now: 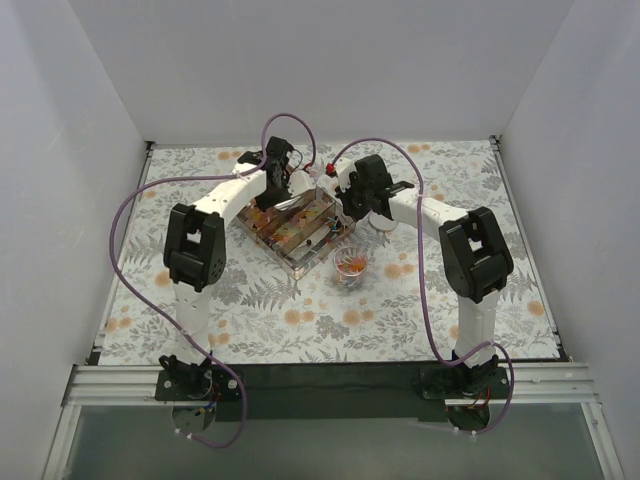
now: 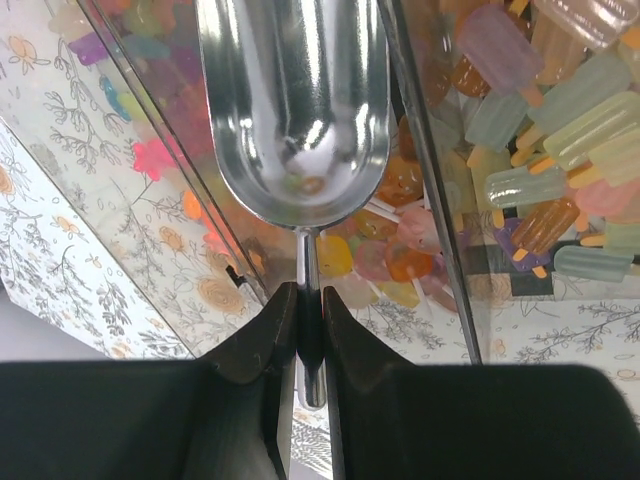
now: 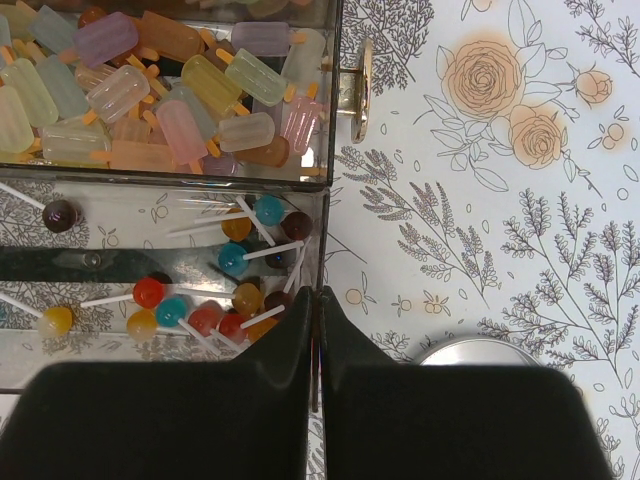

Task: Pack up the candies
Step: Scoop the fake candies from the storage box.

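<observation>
Currently, left pincer [image 2: 308, 293] grasping metal scoop [image 2: 295, 110] above candies [image 2: 402, 262], right pincer [image 3: 318, 300] clenched.

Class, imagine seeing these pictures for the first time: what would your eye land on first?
The shiny metal scoop, clamped by its handle in the left gripper, fills the left wrist view above the pastel candies. The clear box holding them, plus bright lollipops, sits at the centre of the top view.
</observation>
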### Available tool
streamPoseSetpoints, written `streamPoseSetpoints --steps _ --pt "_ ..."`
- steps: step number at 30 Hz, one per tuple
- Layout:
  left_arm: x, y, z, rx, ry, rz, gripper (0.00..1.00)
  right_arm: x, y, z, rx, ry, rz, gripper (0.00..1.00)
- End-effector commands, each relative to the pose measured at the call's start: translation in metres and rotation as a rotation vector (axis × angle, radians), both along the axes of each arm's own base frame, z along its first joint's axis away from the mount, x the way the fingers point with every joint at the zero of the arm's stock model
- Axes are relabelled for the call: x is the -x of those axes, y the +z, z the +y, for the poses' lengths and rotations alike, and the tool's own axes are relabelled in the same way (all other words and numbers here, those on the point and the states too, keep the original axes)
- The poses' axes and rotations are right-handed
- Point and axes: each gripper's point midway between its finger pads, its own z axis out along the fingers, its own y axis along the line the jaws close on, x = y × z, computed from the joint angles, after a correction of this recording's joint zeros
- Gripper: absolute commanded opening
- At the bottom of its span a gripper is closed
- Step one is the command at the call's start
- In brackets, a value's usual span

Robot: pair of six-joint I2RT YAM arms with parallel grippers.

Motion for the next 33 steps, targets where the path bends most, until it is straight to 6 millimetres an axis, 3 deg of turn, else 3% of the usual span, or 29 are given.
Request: streamPoseSetpoints --steps 1,8,13,19,27,33 --pt "0.005 -0.006 -0.040 0.093 -0.054 0.032 0.00 -0.013 0.012 0.018 -0.035 0.024 -0.061 0.01" --pt "0.004 -0.015 -0.067 0.209 -0.025 0.051 0.00 -0.012 0.011 0.019 -0.054 0.007 -0.056 0.01" --pt "0.014 -0.033 -0.067 0.222 0.008 0.087 0.00 -0.013 0.010 0.018 -0.058 -0.001 -0.057 0.01" --pt "0.020 -0.029 -0.074 0.310 0.070 0.088 0.00 -0.011 0.004 0.014 -0.052 -0.018 -0.051 0.01" --pt "0.037 -0.039 -0.063 0.305 0.142 0.102 0.00 -0.009 -0.002 0.010 -0.051 -0.031 -0.051 0.01" --pt "0.044 -0.038 -0.071 0.369 0.165 0.111 0.00 -0.008 -0.008 0.008 -0.051 -0.039 -0.040 0.01"
